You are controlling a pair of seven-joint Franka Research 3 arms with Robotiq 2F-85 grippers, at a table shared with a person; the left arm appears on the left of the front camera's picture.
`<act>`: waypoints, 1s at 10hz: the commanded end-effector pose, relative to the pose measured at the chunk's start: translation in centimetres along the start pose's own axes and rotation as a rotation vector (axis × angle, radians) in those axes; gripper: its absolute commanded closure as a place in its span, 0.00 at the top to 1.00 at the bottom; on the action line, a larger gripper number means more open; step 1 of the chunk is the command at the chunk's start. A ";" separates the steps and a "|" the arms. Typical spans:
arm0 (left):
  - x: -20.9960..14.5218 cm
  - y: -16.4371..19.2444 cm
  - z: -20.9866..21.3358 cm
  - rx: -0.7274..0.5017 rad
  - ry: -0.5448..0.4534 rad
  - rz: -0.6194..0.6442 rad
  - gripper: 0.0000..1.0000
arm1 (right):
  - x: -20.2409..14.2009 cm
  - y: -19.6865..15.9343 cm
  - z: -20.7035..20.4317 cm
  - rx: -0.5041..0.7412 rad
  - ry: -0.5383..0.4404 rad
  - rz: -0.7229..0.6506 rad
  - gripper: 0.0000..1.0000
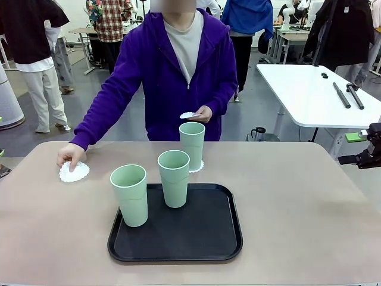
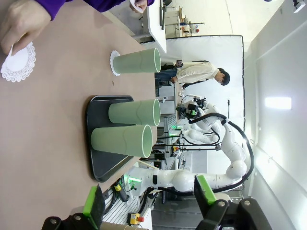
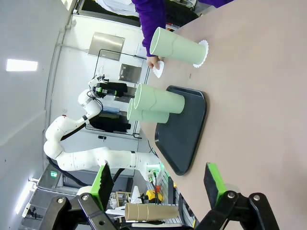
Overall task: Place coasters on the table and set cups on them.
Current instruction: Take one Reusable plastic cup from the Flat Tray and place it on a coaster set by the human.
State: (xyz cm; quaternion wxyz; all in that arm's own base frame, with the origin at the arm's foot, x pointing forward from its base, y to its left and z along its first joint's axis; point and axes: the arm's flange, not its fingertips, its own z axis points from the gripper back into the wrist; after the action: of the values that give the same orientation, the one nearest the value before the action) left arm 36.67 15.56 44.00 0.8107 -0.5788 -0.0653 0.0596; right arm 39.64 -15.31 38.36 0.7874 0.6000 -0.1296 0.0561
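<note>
One mint-green cup (image 1: 191, 145) stands on a lacy white coaster (image 1: 197, 167) on the tan table (image 1: 297, 208), just beyond the black tray (image 1: 202, 244). Two more cups (image 1: 129, 193) (image 1: 174, 177) stand upright on the tray. At the table's far left the person's hand (image 1: 69, 156) presses a second coaster (image 1: 74, 172) flat. The other hand holds a third coaster (image 1: 188, 115) at waist height. My right gripper (image 1: 352, 149) hangs open beyond the table's right edge. In the wrist views my left gripper (image 2: 149, 199) and right gripper (image 3: 158, 181) are open and hold nothing, far from the cups (image 2: 136, 61) (image 3: 177, 48).
A white table (image 1: 309, 89) with black tools (image 1: 349, 95) stands behind at the right. Other people stand farther back. The tan tabletop right of the tray is bare. A cardboard tube (image 3: 148, 211) stands upright in the background.
</note>
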 end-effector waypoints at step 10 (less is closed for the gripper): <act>0.0 -0.2 0.1 -0.011 -0.006 -0.006 1.00 | -0.1 0.0 0.0 0.008 0.002 0.000 1.00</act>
State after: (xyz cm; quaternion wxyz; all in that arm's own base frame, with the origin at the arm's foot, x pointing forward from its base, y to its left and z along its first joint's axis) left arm 36.67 15.56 44.00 0.8107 -0.5788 -0.0653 0.0596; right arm 39.65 -15.30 38.36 0.7874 0.6000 -0.1295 0.0562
